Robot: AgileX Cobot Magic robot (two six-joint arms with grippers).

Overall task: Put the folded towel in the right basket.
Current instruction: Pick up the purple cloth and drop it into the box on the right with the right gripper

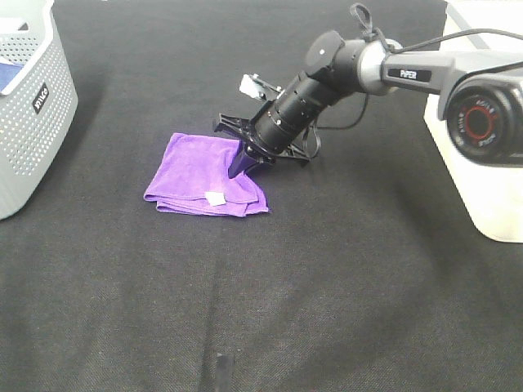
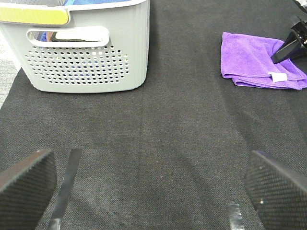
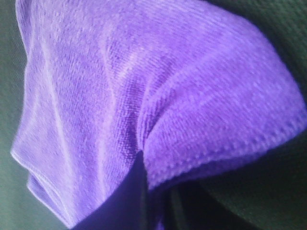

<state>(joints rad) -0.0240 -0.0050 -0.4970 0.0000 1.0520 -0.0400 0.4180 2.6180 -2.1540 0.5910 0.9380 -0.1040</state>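
The folded purple towel (image 1: 196, 171) lies flat on the black cloth, left of centre, with a small white tag on its near edge. It also shows in the left wrist view (image 2: 249, 60). My right gripper (image 1: 243, 169) reaches across from the right and presses down on the towel's right part, its fingers closed to a point on the cloth. In the right wrist view the towel (image 3: 144, 86) fills the frame and bunches up against a dark finger (image 3: 120, 201). My left gripper (image 2: 153, 191) is open and empty, high over bare cloth, away from the towel.
A grey perforated basket (image 1: 33, 106) stands at the far left, with items inside; it also shows in the left wrist view (image 2: 86, 62). A white basket (image 1: 490, 188) stands at the right edge, behind the right arm's base.
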